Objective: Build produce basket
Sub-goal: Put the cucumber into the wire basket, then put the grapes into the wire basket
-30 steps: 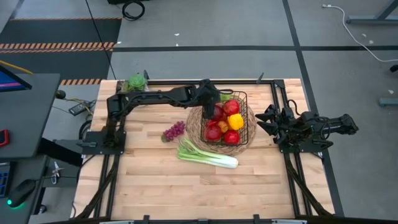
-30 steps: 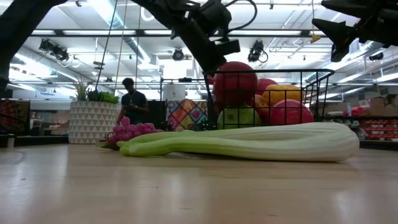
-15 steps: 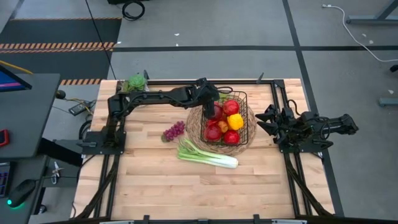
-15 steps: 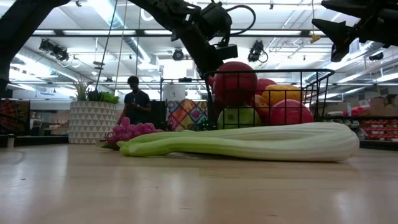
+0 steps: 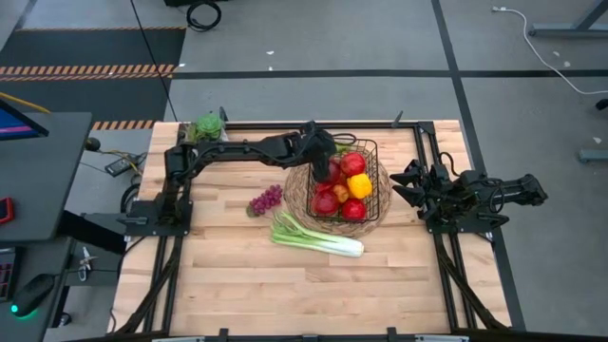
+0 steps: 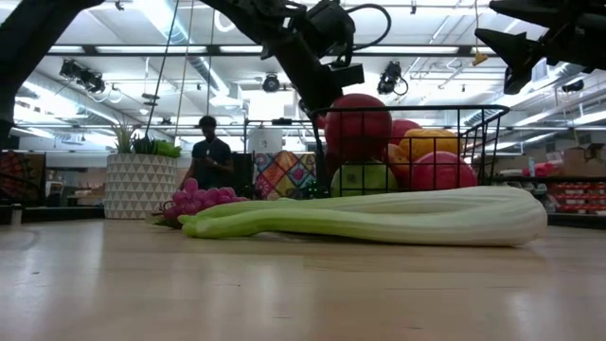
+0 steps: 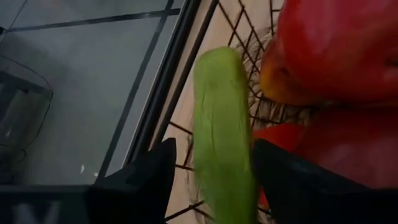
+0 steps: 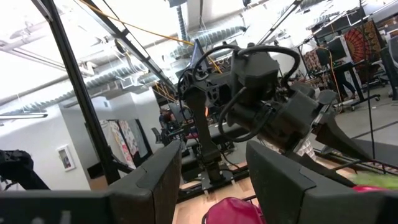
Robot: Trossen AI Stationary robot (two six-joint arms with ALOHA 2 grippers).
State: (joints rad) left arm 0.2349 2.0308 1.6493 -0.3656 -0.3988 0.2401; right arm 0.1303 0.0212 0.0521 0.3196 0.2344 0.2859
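Black wire basket (image 5: 372,182) holding apples (image 5: 353,163), pepper (image 5: 360,185), cucumber (image 7: 221,130), near the table's far edge; leek (image 5: 318,236) and grapes (image 5: 266,199) lie beside it.

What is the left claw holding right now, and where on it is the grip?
The left claw has the green cucumber between its fingers near one end, inside the basket; whether they still clamp it cannot be told. The right claw holds nothing.
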